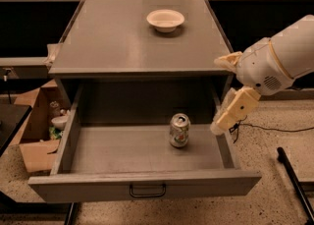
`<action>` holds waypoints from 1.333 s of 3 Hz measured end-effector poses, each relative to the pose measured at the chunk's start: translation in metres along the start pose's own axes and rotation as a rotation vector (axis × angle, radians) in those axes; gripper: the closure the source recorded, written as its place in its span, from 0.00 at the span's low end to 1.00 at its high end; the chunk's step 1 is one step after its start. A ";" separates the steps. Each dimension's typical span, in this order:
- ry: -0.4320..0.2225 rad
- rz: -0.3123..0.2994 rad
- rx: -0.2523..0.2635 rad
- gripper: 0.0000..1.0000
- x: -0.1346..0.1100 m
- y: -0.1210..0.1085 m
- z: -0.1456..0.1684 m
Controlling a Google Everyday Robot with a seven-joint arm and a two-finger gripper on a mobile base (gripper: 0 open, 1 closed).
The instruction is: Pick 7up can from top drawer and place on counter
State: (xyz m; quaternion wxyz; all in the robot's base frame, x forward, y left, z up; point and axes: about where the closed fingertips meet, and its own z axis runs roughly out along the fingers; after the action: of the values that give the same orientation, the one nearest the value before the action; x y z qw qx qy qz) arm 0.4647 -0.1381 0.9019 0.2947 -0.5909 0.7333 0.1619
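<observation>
The 7up can [179,130] stands upright inside the open top drawer [98,185], right of its middle and toward the back. The grey counter [122,42] lies above the drawer. My gripper [221,123] hangs from the white arm [279,57] on the right. It is over the drawer's right wall, to the right of the can and apart from it. It holds nothing that I can see.
A white bowl [166,20] sits on the far part of the counter. An open cardboard box [34,140] with clutter stands on the floor at the left. A black bar [294,180] and a cable [274,129] lie on the floor at the right.
</observation>
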 end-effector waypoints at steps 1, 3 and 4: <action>0.002 -0.001 0.001 0.00 0.000 0.000 0.000; -0.037 -0.016 -0.035 0.00 0.048 0.003 0.073; -0.055 0.002 -0.035 0.00 0.073 -0.003 0.117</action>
State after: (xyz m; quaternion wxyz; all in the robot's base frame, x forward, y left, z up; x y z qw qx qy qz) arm 0.4859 -0.1266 0.7665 0.3042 -0.5907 0.7226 0.1908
